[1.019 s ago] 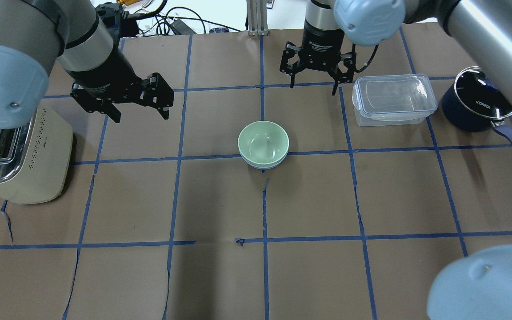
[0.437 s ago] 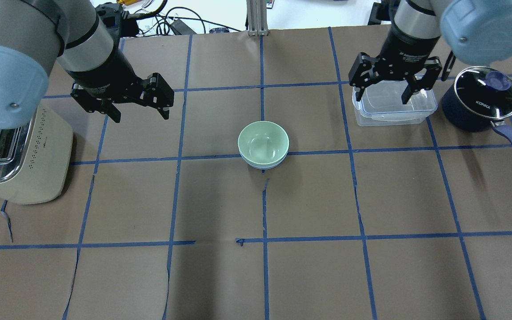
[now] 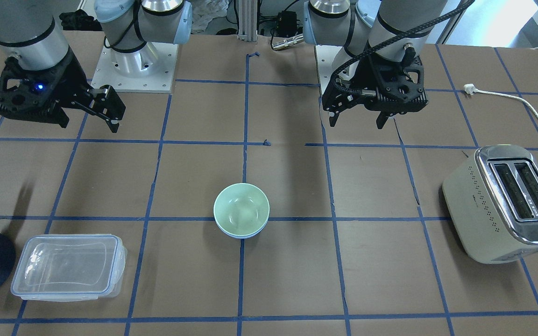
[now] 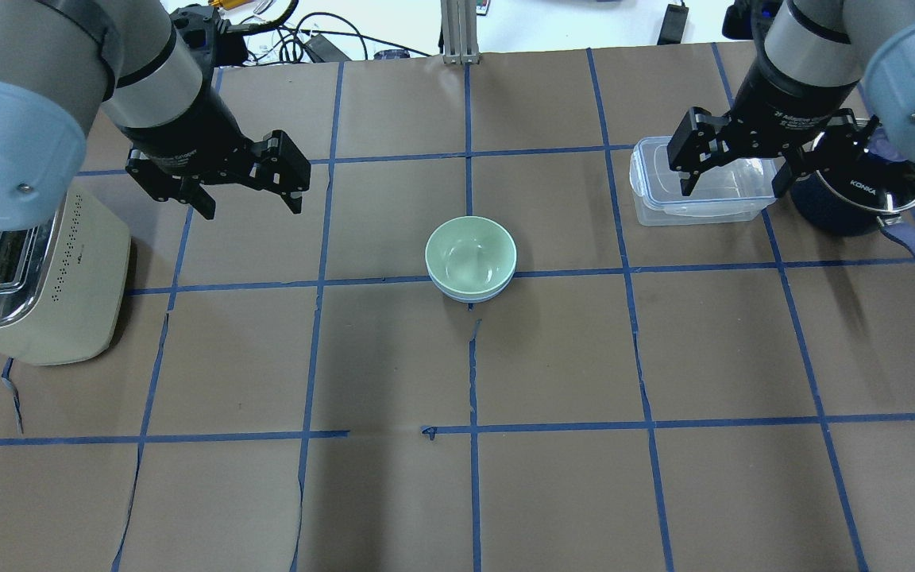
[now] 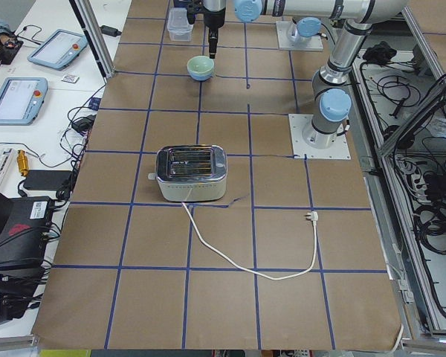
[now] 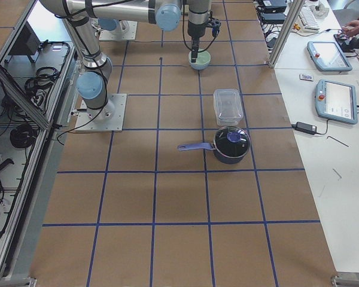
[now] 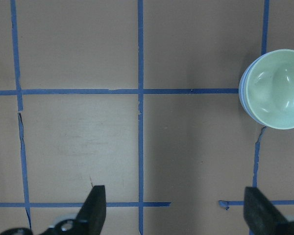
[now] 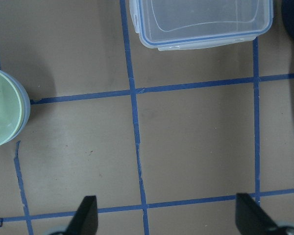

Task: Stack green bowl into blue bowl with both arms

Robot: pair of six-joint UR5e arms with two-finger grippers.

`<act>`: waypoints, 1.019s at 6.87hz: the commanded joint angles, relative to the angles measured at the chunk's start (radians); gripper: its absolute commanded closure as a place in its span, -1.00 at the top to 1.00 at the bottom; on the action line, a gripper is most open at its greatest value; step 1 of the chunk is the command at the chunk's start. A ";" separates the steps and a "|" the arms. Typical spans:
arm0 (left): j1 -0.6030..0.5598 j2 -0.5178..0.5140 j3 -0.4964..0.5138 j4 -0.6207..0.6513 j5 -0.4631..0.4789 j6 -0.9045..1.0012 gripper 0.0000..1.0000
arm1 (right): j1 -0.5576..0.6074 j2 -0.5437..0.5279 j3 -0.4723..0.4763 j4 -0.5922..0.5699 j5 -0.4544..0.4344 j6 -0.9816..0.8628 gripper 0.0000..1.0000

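The green bowl (image 4: 469, 254) sits nested inside the blue bowl (image 4: 467, 297) at the table's middle, and only the blue rim shows beneath it. The pair also shows in the front view, green bowl (image 3: 242, 209) over blue bowl (image 3: 241, 235). My left gripper (image 4: 252, 202) is open and empty, raised to the left of the bowls. My right gripper (image 4: 731, 189) is open and empty, raised over bare table short of the clear container, right of the bowls. In the left wrist view the green bowl (image 7: 277, 88) lies at the right edge; in the right wrist view it (image 8: 2, 115) lies at the left edge.
A cream toaster (image 4: 36, 270) stands at the left, its cord (image 3: 530, 107) trailing toward the robot's side of the table. A clear lidded container (image 4: 704, 199) and a dark navy pot (image 4: 855, 187) with a glass lid and long handle stand at the right. Blue tape lines grid the brown table.
My right gripper has swung right, from behind the bowls to over bare table short of the clear container. The left gripper and the bowls have not moved.
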 commanded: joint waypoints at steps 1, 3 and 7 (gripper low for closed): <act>-0.001 0.000 0.000 0.000 0.000 0.000 1.00 | 0.032 -0.022 -0.004 0.020 0.006 0.003 1.00; -0.001 0.000 -0.002 0.000 0.000 0.000 1.00 | 0.036 -0.007 -0.064 0.116 0.009 0.003 1.00; -0.001 0.000 -0.002 0.001 -0.002 0.000 1.00 | 0.036 -0.004 -0.056 0.107 0.012 0.002 1.00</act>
